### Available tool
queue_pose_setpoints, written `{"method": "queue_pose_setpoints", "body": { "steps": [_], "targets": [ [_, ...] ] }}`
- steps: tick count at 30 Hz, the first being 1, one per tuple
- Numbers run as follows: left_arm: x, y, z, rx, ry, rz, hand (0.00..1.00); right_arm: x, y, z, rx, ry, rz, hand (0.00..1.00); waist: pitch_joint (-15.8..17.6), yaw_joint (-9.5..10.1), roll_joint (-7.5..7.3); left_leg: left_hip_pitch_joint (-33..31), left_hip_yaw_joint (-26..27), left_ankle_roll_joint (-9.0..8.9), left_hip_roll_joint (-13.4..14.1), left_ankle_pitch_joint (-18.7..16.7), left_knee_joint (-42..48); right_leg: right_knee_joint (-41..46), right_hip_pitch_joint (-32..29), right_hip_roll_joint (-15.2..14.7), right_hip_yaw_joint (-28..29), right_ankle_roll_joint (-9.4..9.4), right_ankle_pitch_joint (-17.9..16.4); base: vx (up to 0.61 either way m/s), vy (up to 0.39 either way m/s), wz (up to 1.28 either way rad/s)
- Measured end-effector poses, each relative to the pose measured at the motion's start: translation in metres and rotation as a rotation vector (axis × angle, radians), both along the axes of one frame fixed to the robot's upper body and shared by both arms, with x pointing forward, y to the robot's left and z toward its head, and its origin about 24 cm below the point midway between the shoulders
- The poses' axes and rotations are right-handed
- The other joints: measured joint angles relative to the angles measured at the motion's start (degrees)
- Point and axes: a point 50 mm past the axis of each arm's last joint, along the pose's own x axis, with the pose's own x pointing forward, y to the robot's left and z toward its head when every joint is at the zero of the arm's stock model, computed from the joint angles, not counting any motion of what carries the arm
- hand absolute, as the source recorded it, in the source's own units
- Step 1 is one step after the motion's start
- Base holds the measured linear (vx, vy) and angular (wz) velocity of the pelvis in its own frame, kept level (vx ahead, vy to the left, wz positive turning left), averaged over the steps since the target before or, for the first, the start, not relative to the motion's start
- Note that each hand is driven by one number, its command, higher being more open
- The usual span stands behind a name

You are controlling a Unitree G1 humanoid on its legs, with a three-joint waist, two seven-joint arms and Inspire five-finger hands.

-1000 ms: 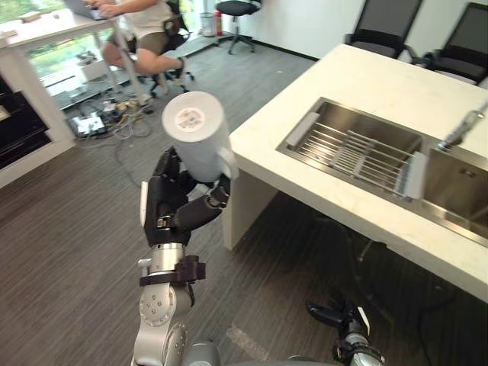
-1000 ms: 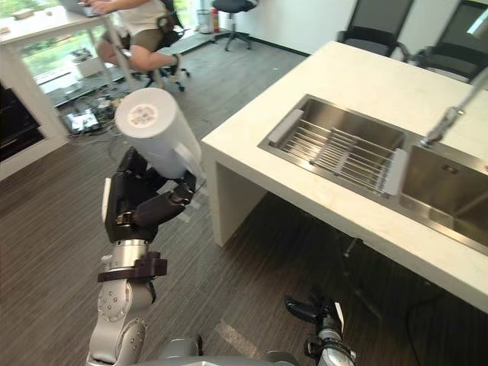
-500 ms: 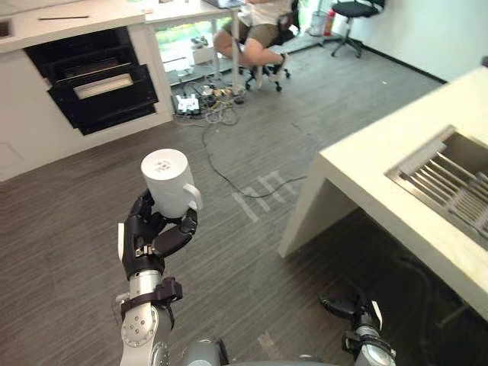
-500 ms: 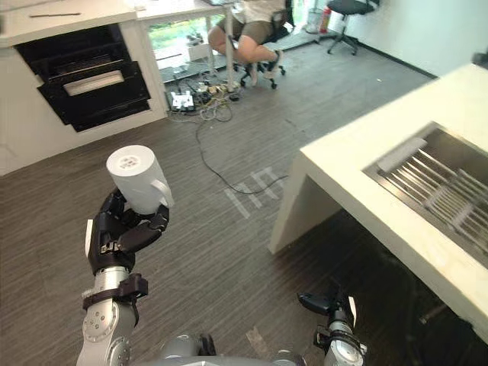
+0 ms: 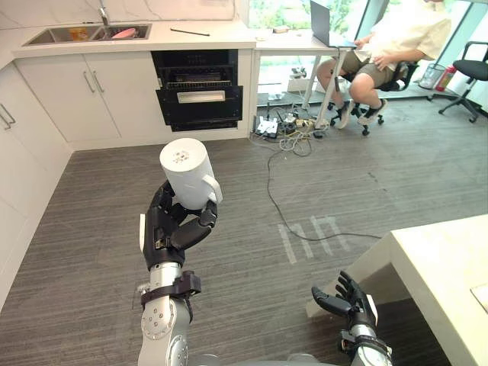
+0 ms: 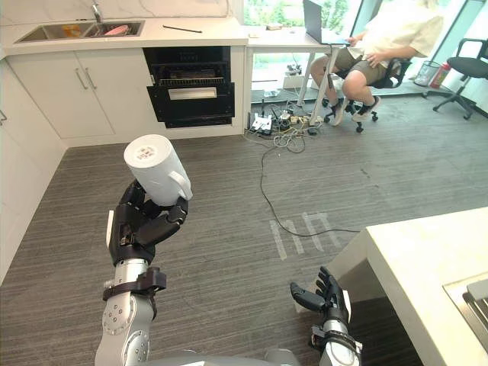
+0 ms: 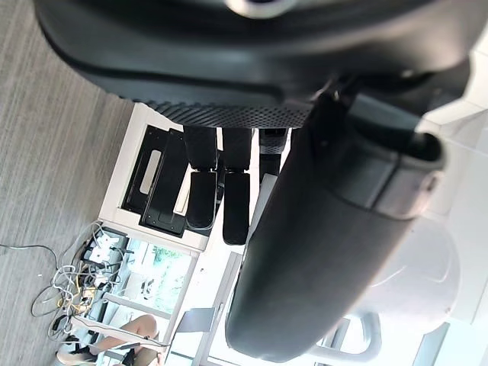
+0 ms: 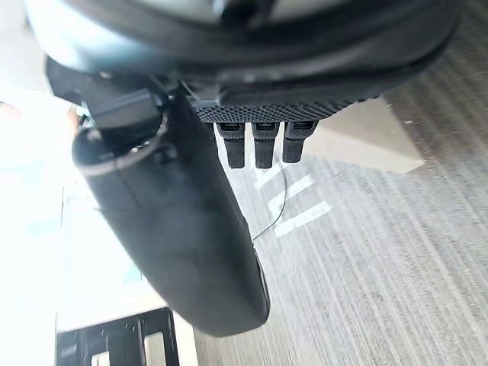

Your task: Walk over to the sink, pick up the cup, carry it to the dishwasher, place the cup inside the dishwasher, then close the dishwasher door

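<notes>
My left hand (image 5: pixel 169 229) is raised in front of me, shut on a white cup (image 5: pixel 188 174) held bottom up, a round sticker on its base and its handle toward the right. In the left wrist view the cup (image 7: pixel 427 282) shows pale behind the thumb (image 7: pixel 320 259). The black dishwasher (image 5: pixel 200 91) stands open in the far row of white cabinets, well beyond the cup. My right hand (image 5: pixel 347 299) hangs low at the lower right, fingers relaxed and holding nothing.
A person (image 5: pixel 381 53) sits at a desk with a laptop at the far right, cables (image 5: pixel 286 126) lying on the floor beside it. The island counter's corner (image 5: pixel 450 267) is at my right. A second sink (image 5: pixel 88 33) sits in the far counter; white cabinets (image 5: pixel 23 145) line the left.
The camera has swung away from the island sink; the far cabinets and dishwasher have come into view. The cup stays in my left hand, held lower than half a second ago.
</notes>
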Motion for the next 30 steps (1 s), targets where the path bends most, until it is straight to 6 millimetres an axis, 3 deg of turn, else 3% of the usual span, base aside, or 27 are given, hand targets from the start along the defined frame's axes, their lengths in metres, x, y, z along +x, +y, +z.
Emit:
{"method": "queue_pose_setpoints", "body": {
  "steps": [4,5,11,13,17,19,22,24,27,28,30],
  "targets": [
    [-0.001,0.001,-0.006,0.002,0.025,0.002,0.30,-0.010,0.007,-0.005,0.014,0.039,0.021,0.90,-0.6,1.12,-1.02,-0.2,-1.3,0.62,-1.3,0.7,-0.9,-1.9,1.2,-1.3,-1.2,0.51,0.4,0.01,0.033,0.18],
    [-0.006,0.001,-0.018,0.001,0.083,0.001,0.30,-0.012,0.021,-0.012,0.017,0.081,0.084,0.90,-2.4,1.44,-1.68,-0.8,-3.6,1.23,-3.7,5.0,-4.6,-6.1,2.4,-2.9,-3.5,0.67,4.0,0.00,0.007,0.07],
    [-0.006,0.001,-0.018,0.000,0.084,0.003,0.30,-0.015,0.021,-0.013,0.019,0.089,0.084,0.90,-2.6,1.17,-1.53,0.3,-1.7,1.23,-2.9,5.0,-5.2,-6.6,2.0,-2.5,-2.4,0.72,4.2,0.00,-0.003,-0.13],
    [-0.005,-0.003,-0.017,-0.009,0.077,-0.015,0.30,-0.023,0.020,-0.015,0.018,0.110,0.073,0.90,-3.2,-0.09,-1.56,0.4,-1.1,1.19,-2.6,5.0,-5.3,-6.7,2.5,-2.8,-2.6,0.68,4.2,0.02,-0.002,-0.06],
    [-0.001,-0.012,-0.016,-0.032,0.070,-0.056,0.30,-0.038,0.012,-0.019,-0.012,0.160,0.050,0.90,-4.4,-2.26,-1.65,1.0,4.8,0.59,-0.9,5.6,-5.3,-7.0,3.2,-2.8,-2.9,0.59,4.2,0.01,0.003,0.01],
    [0.001,-0.014,-0.017,-0.026,0.072,-0.078,0.30,-0.043,0.008,-0.021,-0.023,0.181,0.034,0.90,-4.5,-2.38,-1.85,2.0,5.3,0.38,-0.7,6.2,-6.8,-7.6,4.1,-2.8,-3.5,0.44,4.1,-0.03,-0.031,0.06],
    [0.002,-0.008,-0.021,0.028,0.097,-0.111,0.30,-0.051,0.003,-0.027,-0.052,0.236,0.032,0.90,-4.3,-2.05,-2.49,2.8,5.6,-0.14,-0.7,6.9,-9.6,-8.6,5.5,-3.2,-5.8,0.30,4.4,0.00,-0.049,0.35],
    [0.002,-0.002,-0.023,0.057,0.114,-0.116,0.30,-0.049,-0.003,-0.031,-0.061,0.263,0.016,0.90,-3.8,-2.13,-2.52,0.8,2.7,0.33,-1.5,9.0,-9.4,-8.9,5.7,-3.7,-9.2,0.24,4.2,0.00,-0.069,0.93],
    [0.001,0.018,-0.021,0.078,0.114,-0.028,0.30,-0.032,-0.012,-0.029,-0.089,0.246,0.024,0.90,-0.9,-1.83,-2.29,-3.4,-0.1,0.78,-2.3,10.4,-7.7,-10.1,6.8,-4.8,-15.4,0.25,4.2,-0.03,-0.020,1.09],
    [-0.001,0.029,-0.022,0.075,0.124,0.025,0.30,-0.026,-0.014,-0.027,-0.097,0.231,0.021,0.90,0.1,-1.22,-2.32,-4.0,1.1,1.90,-1.7,9.7,-7.0,-10.6,7.7,-5.2,-17.1,0.32,4.3,-0.03,0.017,0.88],
    [-0.003,0.043,-0.021,0.082,0.124,0.092,0.30,-0.019,-0.021,-0.024,-0.111,0.208,-0.002,0.90,1.2,-1.17,-2.04,-5.5,8.9,2.56,2.2,9.0,-4.2,-11.5,8.9,-5.6,-20.5,0.47,4.3,0.01,0.039,0.89]
  ]
}}
